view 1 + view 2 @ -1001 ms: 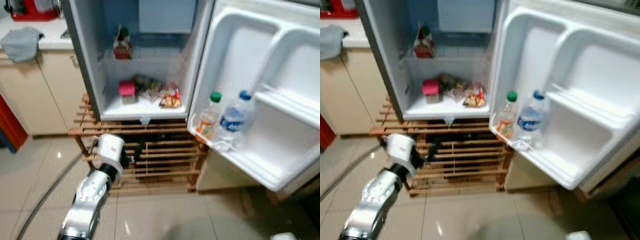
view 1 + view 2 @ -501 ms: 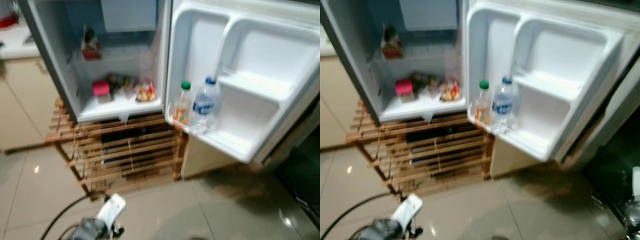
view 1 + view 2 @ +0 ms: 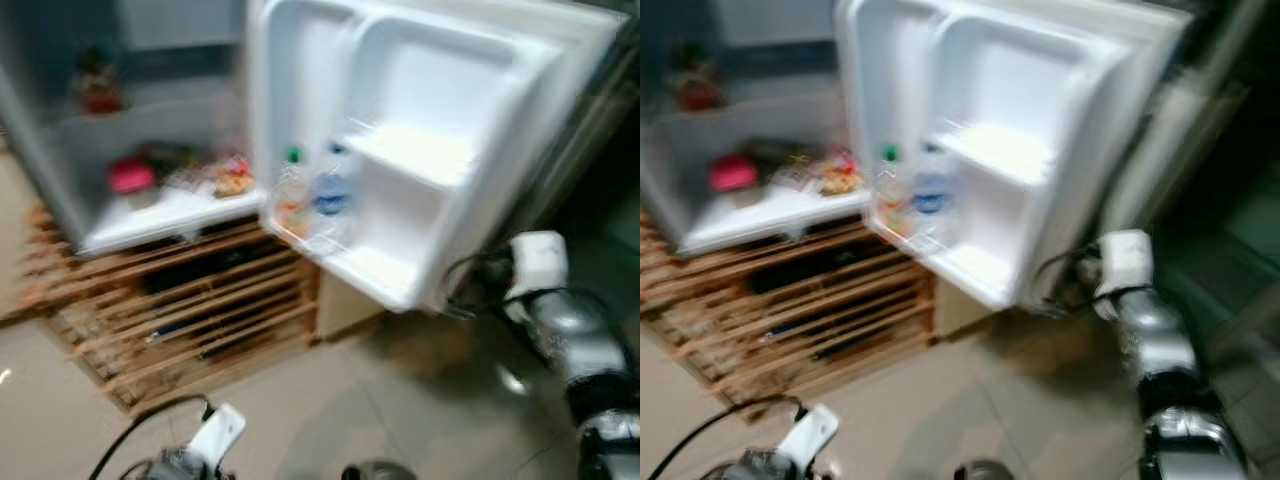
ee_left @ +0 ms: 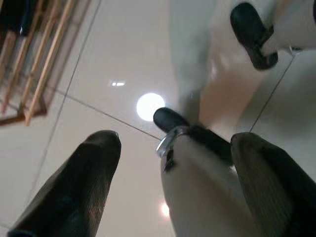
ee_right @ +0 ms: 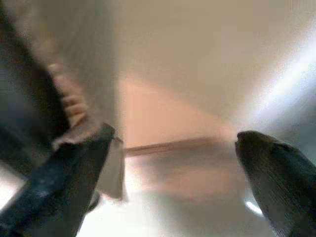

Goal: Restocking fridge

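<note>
The small fridge point(image 3: 150, 130) stands open on a wooden slatted rack point(image 3: 200, 310). Its white door point(image 3: 430, 110) swings out toward me. On the door's lower shelf stand a green-capped bottle point(image 3: 292, 192) and a blue-capped water bottle point(image 3: 331, 190). Inside lie a pink container point(image 3: 130, 176) and food packets point(image 3: 232, 178). My right gripper point(image 3: 468, 290) is raised beside the door's outer edge; in the right wrist view it point(image 5: 173, 173) is open and holds nothing. Low by the floor hangs my left gripper point(image 4: 173, 163), open and holding nothing.
Pale glossy floor tiles point(image 3: 330, 400) spread in front of the rack. A dark cabinet or appliance point(image 3: 600, 170) stands to the right of the door. A black cable point(image 3: 140, 430) arcs from my left arm. The picture is blurred.
The camera has swung to the right, so the fridge has slid left in view. My right arm has come into view, raised beside the door's edge. The left arm stays low.
</note>
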